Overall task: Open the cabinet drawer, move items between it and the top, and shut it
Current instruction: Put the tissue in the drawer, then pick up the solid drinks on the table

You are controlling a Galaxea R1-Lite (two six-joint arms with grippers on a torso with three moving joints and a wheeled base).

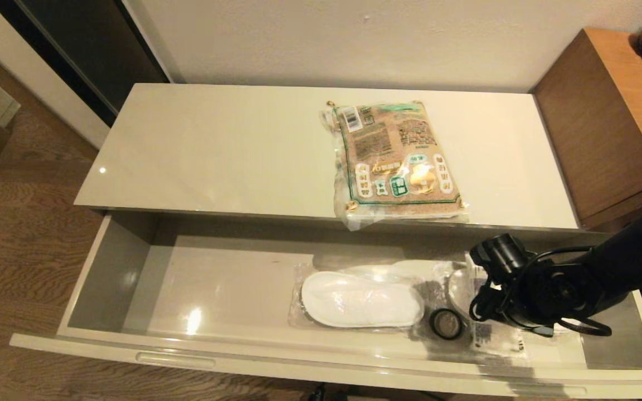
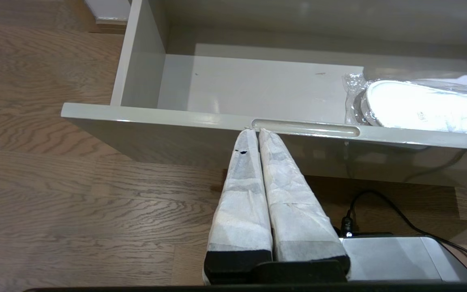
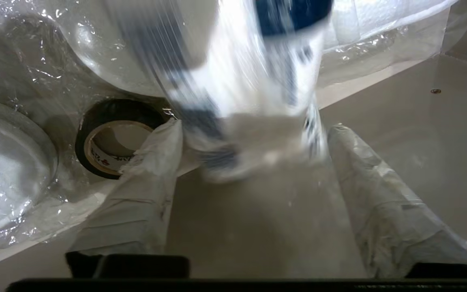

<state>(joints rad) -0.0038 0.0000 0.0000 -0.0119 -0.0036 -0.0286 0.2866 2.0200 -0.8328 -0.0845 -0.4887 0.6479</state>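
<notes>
Right gripper, jaws apart astride the tissue pack at the cabinet drawer's right end. Risk: the tape ring beside one finger snags. Left gripper jaws together, idle.

A low cabinet stood against the wall, its top carrying a grain bag towards the right, with the bag's near edge overhanging the front. To the right stood a taller cabinet. Below the top, the cabinet drawer was pulled out towards the viewer. Inside it, right of centre, lay wrapped slippers, with a tape ring just to their right. Further right, the right gripper reached into the drawer, its jaws apart on either side of a tissue pack beside the ring. The left gripper sat in front of the drawer, near a handle slot.
</notes>
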